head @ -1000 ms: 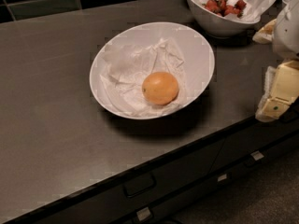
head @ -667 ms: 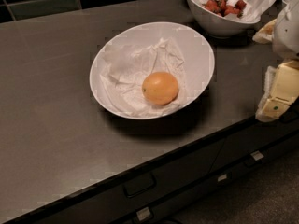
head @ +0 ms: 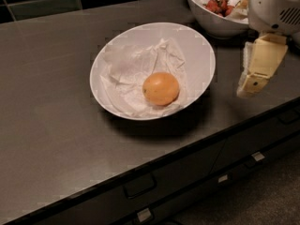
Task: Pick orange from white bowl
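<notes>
View: camera view, the only one.
Orange: the round, glossy orange fruit (head: pixel 161 88) lies inside the wide, shallow white bowl (head: pixel 197 46), on crumpled white paper (head: pixel 133 67), toward the bowl's near-right side.
Bowl: it stands on the dark grey surface (head: pixel 47 102), not far from the front edge. A deeper white bowl of red strawberries (head: pixel 211 27) sits behind it to the right, apart from it.
Claw: the cream-coloured claw (head: pixel 253 81) hangs from the white arm (head: pixel 274 6) over the surface, right of the shallow bowl's rim and clear of it. Nothing is seen in it, and it is wide open.
Step in hand: probably the approach, with the grasp not yet begun.
Doing it well: cross above the rim, centre over the fruit, then descend straight. Close across its widest part, since the smooth skin may roll on loose paper, and avoid pinching the paper.
Change: against a second ago, the claw has shifted left and upward in the picture, nearer the rim. The orange and both bowls are unmoved.
</notes>
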Robot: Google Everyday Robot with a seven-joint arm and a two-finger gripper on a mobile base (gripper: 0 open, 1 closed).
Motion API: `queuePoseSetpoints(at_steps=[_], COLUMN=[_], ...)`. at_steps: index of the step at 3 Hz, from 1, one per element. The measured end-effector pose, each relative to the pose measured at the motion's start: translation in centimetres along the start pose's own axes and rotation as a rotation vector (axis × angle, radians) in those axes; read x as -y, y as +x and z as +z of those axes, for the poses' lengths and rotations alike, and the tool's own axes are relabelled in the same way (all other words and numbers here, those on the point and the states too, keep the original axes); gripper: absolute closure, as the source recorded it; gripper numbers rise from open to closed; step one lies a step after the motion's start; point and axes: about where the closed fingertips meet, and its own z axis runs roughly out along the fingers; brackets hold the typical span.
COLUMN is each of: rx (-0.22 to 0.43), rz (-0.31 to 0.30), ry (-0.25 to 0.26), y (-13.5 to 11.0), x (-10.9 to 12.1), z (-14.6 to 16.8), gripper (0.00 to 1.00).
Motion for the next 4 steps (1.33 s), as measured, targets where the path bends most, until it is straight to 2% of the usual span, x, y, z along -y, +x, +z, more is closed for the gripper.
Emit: queuePoseSetpoints(at_steps=[1, 2, 4], rx=[0.046, 0.101, 0.135], rz=[-0.098, -0.18, -0.207], ry=[-0.015, -0.055, -0.059], y=[-4.1, -7.7, -9.4], x=[1.1, 1.3, 2.0], z=[0.9, 3.0, 4.2], gripper=[0.0, 0.0, 0.0])
